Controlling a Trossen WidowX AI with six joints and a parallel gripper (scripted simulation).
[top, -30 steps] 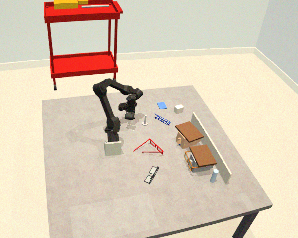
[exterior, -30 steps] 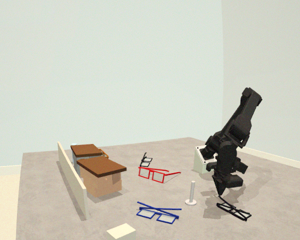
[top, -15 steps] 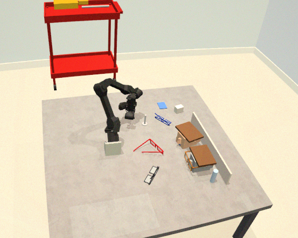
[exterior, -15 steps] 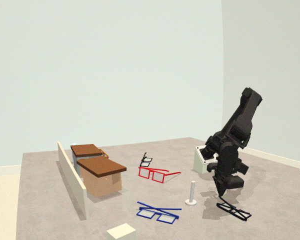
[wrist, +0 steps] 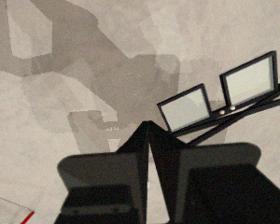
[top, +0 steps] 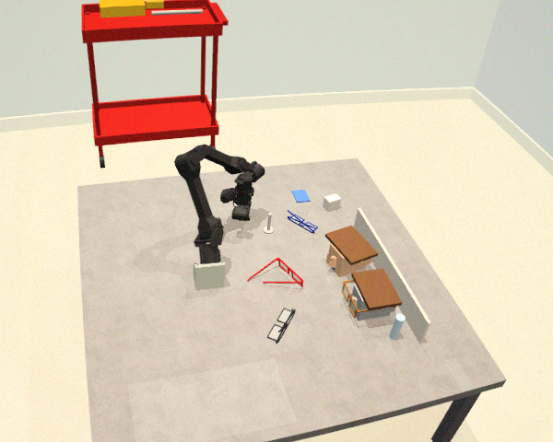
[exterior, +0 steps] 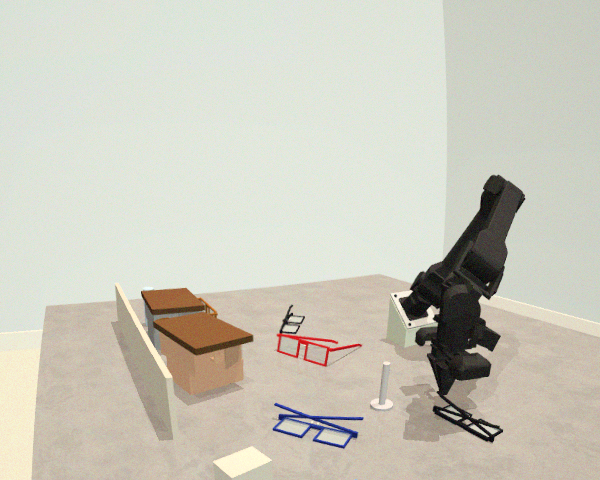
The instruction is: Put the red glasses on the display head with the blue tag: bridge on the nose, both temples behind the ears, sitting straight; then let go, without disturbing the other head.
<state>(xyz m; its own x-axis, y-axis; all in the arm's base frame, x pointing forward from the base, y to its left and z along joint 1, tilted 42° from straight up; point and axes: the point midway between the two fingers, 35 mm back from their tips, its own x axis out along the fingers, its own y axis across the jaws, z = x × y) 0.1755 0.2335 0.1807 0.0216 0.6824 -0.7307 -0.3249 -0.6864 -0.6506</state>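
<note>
The red glasses (top: 301,283) (exterior: 303,342) rest on the table with both temples spread; a corner shows in the wrist view. The tan display head (top: 347,267) (exterior: 202,369) has a brown top, and a small blue patch (top: 333,269) shows low on its face side. The grey head (top: 376,312) wears orange-brown glasses (top: 346,296). My gripper (top: 241,218) (exterior: 444,392) (wrist: 147,124) is shut and empty, low over the table, away from the red glasses. Its tips are close to black folded glasses (exterior: 465,419) (wrist: 215,115); I cannot tell whether they touch.
A white peg (top: 269,222) (exterior: 384,384) stands near my gripper. Blue glasses (top: 301,222) (exterior: 316,421), a white block (top: 332,202) and a blue cloth (top: 300,195) lie beyond. Other black glasses (top: 281,325) lie nearer. A low wall (top: 391,271) runs behind the heads, beside a light-blue cylinder (top: 397,326).
</note>
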